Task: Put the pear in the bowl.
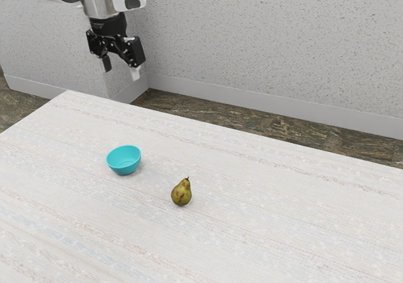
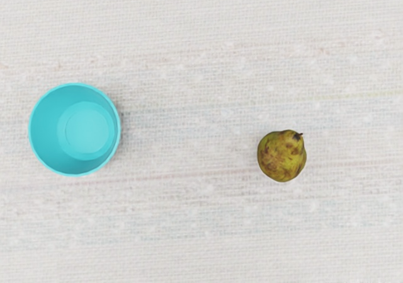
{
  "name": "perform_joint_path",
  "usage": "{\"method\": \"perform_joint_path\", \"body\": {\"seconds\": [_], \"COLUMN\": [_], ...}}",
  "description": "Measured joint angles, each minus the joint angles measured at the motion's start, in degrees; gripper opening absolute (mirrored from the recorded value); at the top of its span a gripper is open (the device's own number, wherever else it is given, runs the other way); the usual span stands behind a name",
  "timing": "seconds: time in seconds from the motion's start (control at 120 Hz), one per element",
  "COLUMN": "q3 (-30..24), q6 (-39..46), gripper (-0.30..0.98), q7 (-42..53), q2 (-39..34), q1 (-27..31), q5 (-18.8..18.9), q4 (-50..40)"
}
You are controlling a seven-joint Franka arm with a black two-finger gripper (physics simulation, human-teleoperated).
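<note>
Turquoise bowl (image 2: 74, 130), open side up, on pale woven cloth (image 2: 189, 232). Pear (image 2: 281, 157), greenish-yellow with brown blotches, stands apart from it, apparently upright, dark stem showing.

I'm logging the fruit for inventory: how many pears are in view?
1. The pear stands on the table, beside the bowl and apart from it.

Bright, even light; faint, soft shadows

One pear (image 1: 181, 195), yellow-green, brown-mottled, dark-stemmed: standing stem up on the table (image 1: 264, 232); one bowl (image 1: 124, 169), turquoise, round: sitting upright, apart from the pear, opening upward, bare inside showing
</note>
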Motion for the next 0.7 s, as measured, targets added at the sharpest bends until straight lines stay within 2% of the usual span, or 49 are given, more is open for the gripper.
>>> {"method": "perform_joint_path", "body": {"seconds": [0.117, 0.225, 0.325, 0.5, 0.7], "q3": [0.0, -0.6, -0.7, -0.8, -1.7], "q6": [0.1, 0.4, 0.8, 2.9, 3.9], "gripper": [0.69, 0.69, 0.69, 0.69, 0.69], "q7": [0.7, 1.2, 1.6, 2.1, 2.5], "q2": [0.2, 3.1, 8.0, 17.2, 24.6], "q1": [0.3, 0.3, -1.5, -3.2, -4.8], "q5": [0.1, 0.2, 0.3, 0.1, -2.6], "q4": [0.2, 4.3, 8.2, 9.0, 8.4]}}
